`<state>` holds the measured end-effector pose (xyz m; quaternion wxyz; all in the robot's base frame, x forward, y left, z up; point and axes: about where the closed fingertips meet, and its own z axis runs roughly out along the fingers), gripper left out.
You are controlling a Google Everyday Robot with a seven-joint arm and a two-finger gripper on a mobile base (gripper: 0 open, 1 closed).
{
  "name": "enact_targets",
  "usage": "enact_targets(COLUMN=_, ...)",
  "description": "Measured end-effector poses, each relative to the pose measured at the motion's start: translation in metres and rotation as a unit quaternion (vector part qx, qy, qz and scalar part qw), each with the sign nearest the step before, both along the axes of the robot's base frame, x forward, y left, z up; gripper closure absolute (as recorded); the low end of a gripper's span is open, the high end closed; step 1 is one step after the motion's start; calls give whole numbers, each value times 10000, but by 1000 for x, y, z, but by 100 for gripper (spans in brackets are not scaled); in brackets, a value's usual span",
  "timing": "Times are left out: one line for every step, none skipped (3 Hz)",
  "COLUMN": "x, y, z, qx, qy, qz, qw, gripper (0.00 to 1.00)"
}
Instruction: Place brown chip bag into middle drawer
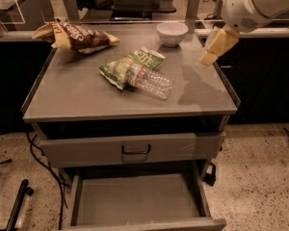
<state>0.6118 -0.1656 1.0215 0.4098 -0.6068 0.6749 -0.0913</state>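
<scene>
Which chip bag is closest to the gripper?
The green chip bag, in the middle; the brown chip bag is far left, the gripper far right.

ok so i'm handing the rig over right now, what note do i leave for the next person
Pincer: raised over the right edge of the top, far from the brown bag.
Brown bag: lying at the back left corner of the top, not grasped.
Drawer: pulled open, below the shut front with the black handle; the bag is not in it.
Done: drawer open.
Left: reach across, grasp the brown bag, lower it into the drawer, release.
Mind the green bag and bottle mid-top, roughly on the way.
</scene>
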Motion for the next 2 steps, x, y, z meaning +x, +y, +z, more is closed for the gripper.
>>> enact_targets(x=31, y=26, z=10, qx=174, qy=-203, qz=239, qw=9994, gripper=0)
enact_targets(x=64, y=59, z=16, qx=405, qy=-317, qz=554, qw=9971, gripper=0)
